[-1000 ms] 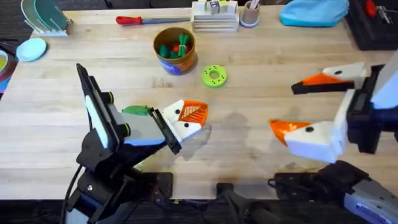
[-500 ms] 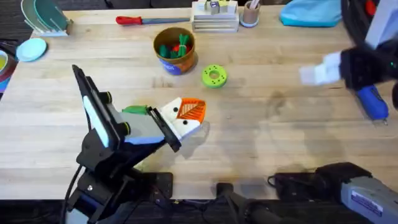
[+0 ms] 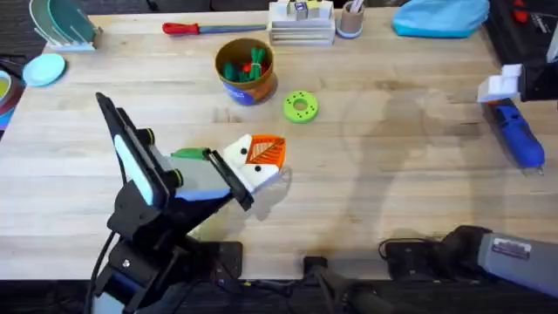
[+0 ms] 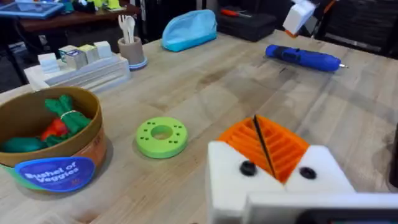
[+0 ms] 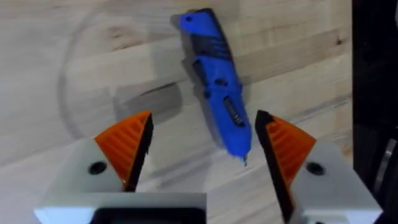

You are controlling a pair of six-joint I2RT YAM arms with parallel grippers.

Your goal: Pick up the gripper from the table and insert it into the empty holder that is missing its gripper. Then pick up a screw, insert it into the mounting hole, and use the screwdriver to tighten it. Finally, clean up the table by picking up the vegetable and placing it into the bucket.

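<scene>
We see the right claw (image 5: 202,155) spread wide above the screwdriver (image 5: 216,115), holding nothing; the screwdriver lies flat on the tabletop (image 3: 392,183) at the far right. Left claw (image 3: 258,159) sits low mid-tabletop, orange pads (image 4: 266,148) pressed together with nothing between them. The bucket (image 3: 245,71) stands at the back with toy veggies inside, the green disc (image 3: 300,106) just beside it.

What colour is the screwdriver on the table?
The screwdriver is bright blue with a dark band, clearest in the right wrist view.
</scene>
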